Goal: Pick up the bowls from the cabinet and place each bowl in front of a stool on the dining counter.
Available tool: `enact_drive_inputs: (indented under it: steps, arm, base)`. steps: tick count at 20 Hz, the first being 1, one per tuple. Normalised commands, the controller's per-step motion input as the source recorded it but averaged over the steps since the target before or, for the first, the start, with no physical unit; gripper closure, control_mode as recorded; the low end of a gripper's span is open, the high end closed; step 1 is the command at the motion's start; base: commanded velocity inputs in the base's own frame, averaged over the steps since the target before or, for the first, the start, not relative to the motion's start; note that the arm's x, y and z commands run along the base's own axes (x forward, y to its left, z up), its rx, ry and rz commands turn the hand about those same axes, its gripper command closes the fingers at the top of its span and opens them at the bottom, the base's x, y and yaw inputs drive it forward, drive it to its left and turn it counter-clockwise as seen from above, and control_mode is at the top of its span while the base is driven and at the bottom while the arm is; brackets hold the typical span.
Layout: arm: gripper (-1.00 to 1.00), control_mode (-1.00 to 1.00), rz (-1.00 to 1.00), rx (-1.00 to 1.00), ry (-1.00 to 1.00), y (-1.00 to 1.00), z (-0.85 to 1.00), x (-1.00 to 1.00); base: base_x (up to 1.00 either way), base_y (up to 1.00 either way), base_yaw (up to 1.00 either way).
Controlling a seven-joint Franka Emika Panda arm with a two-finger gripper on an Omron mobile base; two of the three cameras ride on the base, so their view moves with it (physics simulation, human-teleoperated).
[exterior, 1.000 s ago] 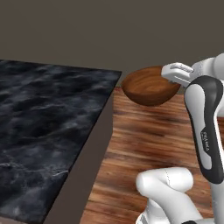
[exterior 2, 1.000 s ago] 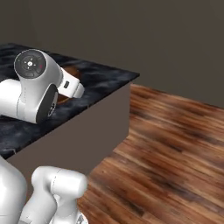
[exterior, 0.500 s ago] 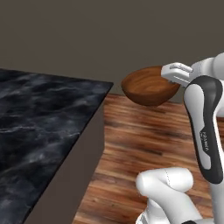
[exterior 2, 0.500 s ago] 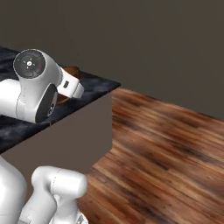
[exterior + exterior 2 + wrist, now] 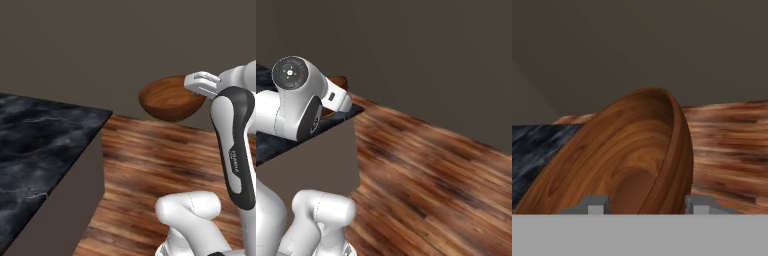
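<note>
The glossy reddish-brown wooden bowl (image 5: pixel 169 100) hangs in the air, tilted, over the plank floor. My gripper (image 5: pixel 202 83) is shut on its rim at the right. In the hand view the bowl (image 5: pixel 627 160) stands on edge right ahead, its wall between the two fingertips of my gripper (image 5: pixel 646 204). A sliver of the bowl (image 5: pixel 339 80) peeks out behind my wrist. The dining counter (image 5: pixel 35 135), black white-veined marble with a taupe side, lies to the left and below the bowl; its corner (image 5: pixel 271 142) shows under my arm. The cabinet is out of view.
Brown wooden floor (image 5: pixel 165 165) spreads to the right of the counter (image 5: pixel 532 145). A plain dark wall (image 5: pixel 100 45) closes the back. The counter's corner (image 5: pixel 102 117) juts toward the floor area.
The whole picture has shifted: the base has moved, so the counter slides left and more floor shows. The bowl stays in the gripper in the same pose.
</note>
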Motion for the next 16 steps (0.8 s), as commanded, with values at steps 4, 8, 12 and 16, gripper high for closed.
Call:
enact_drive_inputs:
  steps: [4,8,12,16]
  arm:
    - [1.0,1.0,0.0,0.0,0.0,0.0,0.0,0.0]
    - [1.0,1.0,0.0,0.0,0.0,0.0,0.0,0.0]
    - [1.0,1.0,0.0,0.0,0.0,0.0,0.0,0.0]
    - [1.0,1.0,0.0,0.0,0.0,0.0,0.0,0.0]
  base:
    - [1.0,-1.0,0.08]
    - [1.0,-1.0,0.08]
    - [1.0,-1.0,0.07]
    - [1.0,-1.0,0.06]
